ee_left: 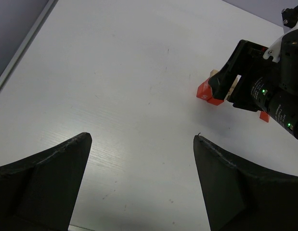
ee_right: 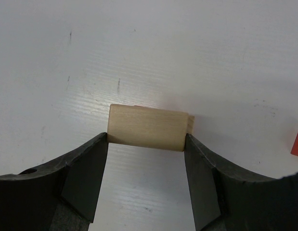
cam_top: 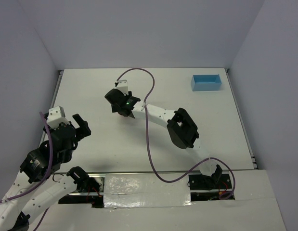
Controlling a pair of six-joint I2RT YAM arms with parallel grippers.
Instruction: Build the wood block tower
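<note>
From above, the white table (cam_top: 153, 159) carries a blue tray (cam_top: 206, 82) at its far right corner, well apart from both arms. The right gripper (cam_top: 123, 108) reaches to the middle-left of the table and points down; it hides the wood block tower, so the blocks cannot be seen in this view. A purple cable (cam_top: 148, 130) loops along the right arm. The left gripper (cam_top: 83, 126) is near the left edge, away from the right one. On the left wrist camera, the 2 black fingers (ee_left: 43, 183) of the left gripper (ee_left: 141, 137) stand wide apart with only bare table between them. Further right, the wood block tower (ee_left: 206, 91) shows as a red-orange cube on the table with a bit of pale wood above it, just under the right gripper (ee_left: 230, 82); 1 more red piece (ee_left: 264, 116) lies beside. On the right wrist camera, the right gripper (ee_right: 146, 139) has both fingers (ee_right: 86, 173) pressed on the 2 ends of a tan block (ee_right: 148, 127). A second tan piece and a thin line of red show behind it. I cannot tell if the tan block rests on the stack.
</note>
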